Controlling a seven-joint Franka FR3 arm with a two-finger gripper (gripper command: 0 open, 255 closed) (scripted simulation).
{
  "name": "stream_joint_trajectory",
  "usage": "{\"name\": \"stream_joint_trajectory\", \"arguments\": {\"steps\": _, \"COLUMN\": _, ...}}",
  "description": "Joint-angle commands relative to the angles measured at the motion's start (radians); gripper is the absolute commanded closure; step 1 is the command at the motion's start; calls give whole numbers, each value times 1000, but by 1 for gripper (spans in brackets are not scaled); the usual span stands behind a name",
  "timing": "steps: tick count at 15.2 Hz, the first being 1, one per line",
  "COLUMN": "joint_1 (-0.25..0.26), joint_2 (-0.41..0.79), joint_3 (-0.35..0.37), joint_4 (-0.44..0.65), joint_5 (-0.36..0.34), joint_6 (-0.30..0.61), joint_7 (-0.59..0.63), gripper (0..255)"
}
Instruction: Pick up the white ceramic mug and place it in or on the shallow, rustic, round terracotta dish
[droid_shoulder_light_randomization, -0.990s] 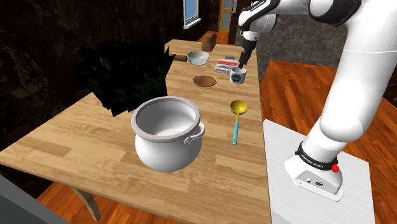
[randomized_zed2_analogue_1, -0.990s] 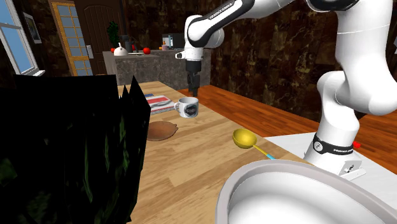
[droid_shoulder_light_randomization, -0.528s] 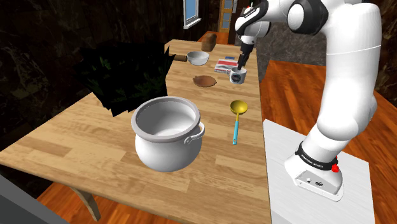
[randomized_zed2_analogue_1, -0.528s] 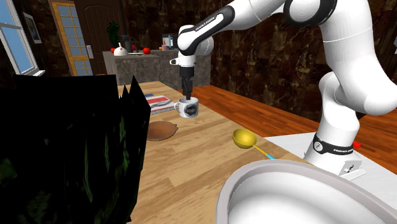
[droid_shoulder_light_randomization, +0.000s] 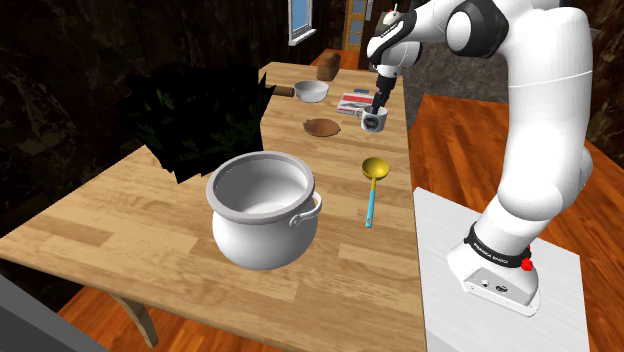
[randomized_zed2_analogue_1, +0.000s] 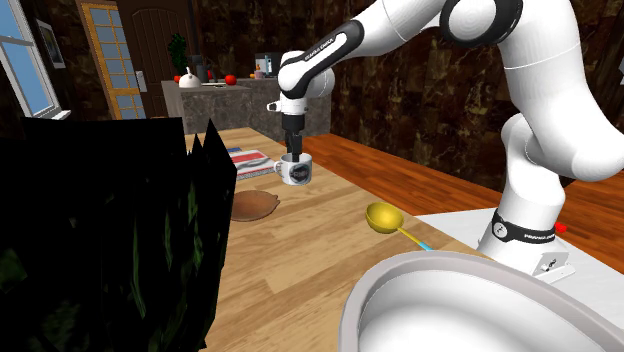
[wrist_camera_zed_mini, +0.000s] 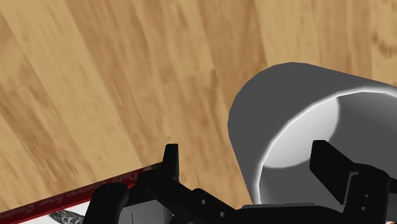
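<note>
The white mug (droid_shoulder_light_randomization: 374, 121) with a dark print stands upright on the wooden table (droid_shoulder_light_randomization: 150, 215), near the edge at the shoulder view's right. My gripper (droid_shoulder_light_randomization: 378, 106) is lowered onto the mug's rim (randomized_zed2_analogue_1: 295, 160), pointing down. In the wrist view the fingers (wrist_camera_zed_mini: 170, 159) stand apart and straddle the mug's wall (wrist_camera_zed_mini: 254, 127), one outside and one over the opening, neither touching it. The gripper (wrist_camera_zed_mini: 248, 159) is open. The brown shallow dish (droid_shoulder_light_randomization: 322, 127) lies on the table a short way from the mug, to its left in the shoulder view (randomized_zed2_analogue_1: 253, 205).
A striped book (droid_shoulder_light_randomization: 354, 101) lies just behind the mug. A yellow ladle (droid_shoulder_light_randomization: 375, 170) with a teal handle lies nearer the stand. A big white pot (droid_shoulder_light_randomization: 262, 208) stands mid-table. A small grey bowl (droid_shoulder_light_randomization: 311, 91) sits at the far end. A black area (randomized_zed2_analogue_1: 100, 230) covers the second exterior view's left.
The gripper has come down from above the mug to its rim, with its fingers now either side of the wall. The mug and dish have stayed put.
</note>
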Motion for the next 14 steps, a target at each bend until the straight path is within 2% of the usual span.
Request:
{"name": "stream_joint_trajectory", "arguments": {"steps": 1, "joint_1": 0, "joint_2": 1, "joint_3": 0, "joint_4": 0, "joint_5": 1, "joint_6": 1, "joint_7": 0, "gripper": 0}}
{"name": "stream_joint_trajectory", "arguments": {"steps": 4, "joint_1": 0, "joint_2": 1, "joint_3": 0, "joint_4": 0, "joint_5": 0, "joint_6": 1, "joint_7": 0, "gripper": 0}}
{"name": "stream_joint_trajectory", "arguments": {"steps": 5, "joint_1": 0, "joint_2": 1, "joint_3": 0, "joint_4": 0, "joint_5": 0, "joint_6": 1, "joint_7": 0, "gripper": 255}}
{"name": "stream_joint_trajectory", "arguments": {"steps": 14, "joint_1": 0, "joint_2": 1, "joint_3": 0, "joint_4": 0, "joint_5": 1, "joint_6": 1, "joint_7": 0, "gripper": 255}}
